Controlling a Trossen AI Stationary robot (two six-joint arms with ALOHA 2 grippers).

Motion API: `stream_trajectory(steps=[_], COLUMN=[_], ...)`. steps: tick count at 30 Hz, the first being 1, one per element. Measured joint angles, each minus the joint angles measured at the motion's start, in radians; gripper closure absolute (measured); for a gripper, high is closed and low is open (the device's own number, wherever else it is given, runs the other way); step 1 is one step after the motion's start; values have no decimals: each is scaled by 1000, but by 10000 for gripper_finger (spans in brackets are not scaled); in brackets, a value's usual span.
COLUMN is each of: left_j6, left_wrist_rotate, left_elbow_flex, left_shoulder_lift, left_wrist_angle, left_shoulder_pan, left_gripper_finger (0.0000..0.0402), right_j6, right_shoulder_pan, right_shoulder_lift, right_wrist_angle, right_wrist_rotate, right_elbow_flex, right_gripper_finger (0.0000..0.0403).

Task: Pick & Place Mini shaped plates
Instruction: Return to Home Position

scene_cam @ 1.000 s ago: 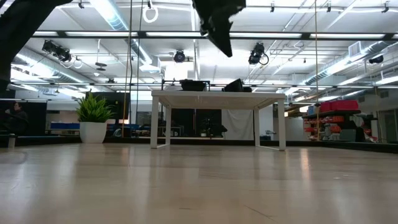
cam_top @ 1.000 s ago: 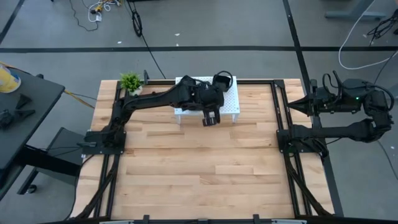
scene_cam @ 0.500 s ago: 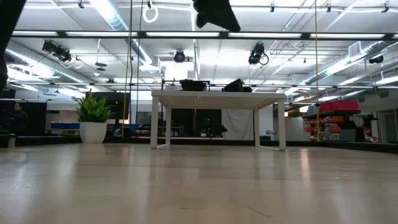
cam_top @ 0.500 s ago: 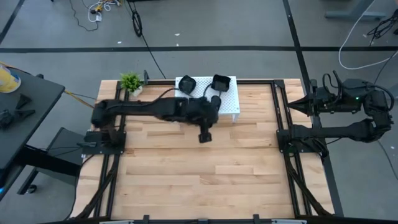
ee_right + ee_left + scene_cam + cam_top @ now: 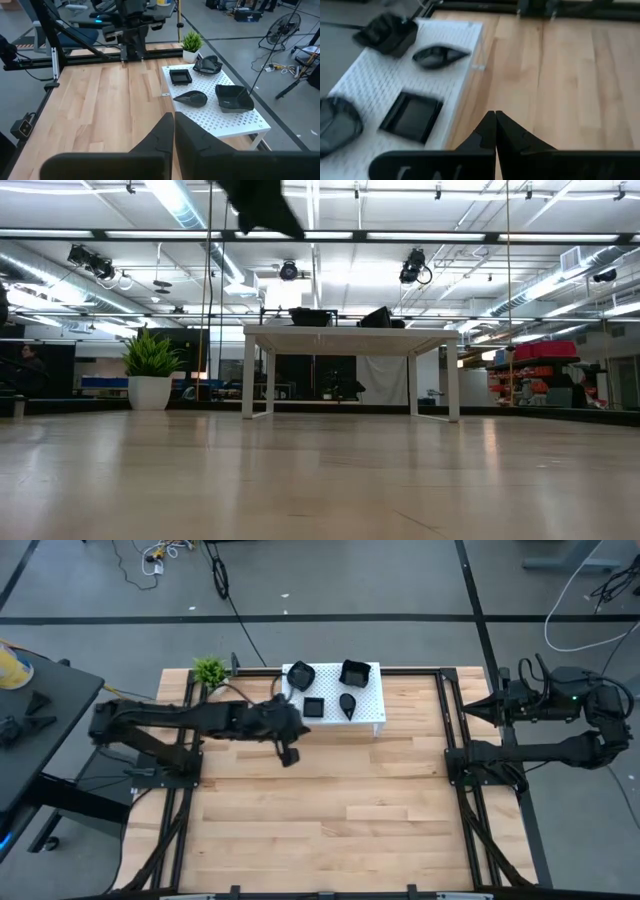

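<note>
Several glossy black mini shaped plates lie on the white perforated stand (image 5: 368, 710) at the table's far edge: a wavy one (image 5: 300, 673), a deep square one (image 5: 357, 672), a small square one (image 5: 314, 707) and a teardrop (image 5: 348, 704). The left wrist view shows the small square plate (image 5: 412, 116) and the teardrop (image 5: 440, 56) flat on the stand's top. My left gripper (image 5: 290, 755) hangs shut and empty above the bare table, left of the stand's near edge. My right gripper (image 5: 470, 708) waits shut and empty over the table's right frame.
A small green potted plant (image 5: 210, 671) stands at the far left corner beside the stand. Black frame rails run along the table's left and right sides (image 5: 455, 755). Bare wooden boards (image 5: 330, 820) fill the middle and near part of the table.
My left gripper has drawn back from the stand's near edge, first toward the table's near edge, then toward its left edge, with the arm folding back. Its fingers stay shut. The small square plate and the teardrop, hidden by the arm before, now show on the stand.
</note>
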Motion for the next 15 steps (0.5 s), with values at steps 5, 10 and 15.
stream_trajectory(steps=[5,10,15], left_j6=[0,-4,-2], left_wrist_rotate=[10,52,68], left_elbow_flex=[-219,-384,-514], left_shoulder_lift=[-145,-273,-407], left_wrist_angle=[126,224,280], left_shoulder_pan=[1,9,11], left_gripper_finger=[401,401,401], right_j6=[0,0,0], right_shoulder_pan=[0,0,0], right_shoulder_lift=[0,0,0], right_wrist_angle=[0,0,0], right_wrist_rotate=[0,0,0], right_elbow_flex=[0,0,0], right_gripper_finger=[383,383,383])
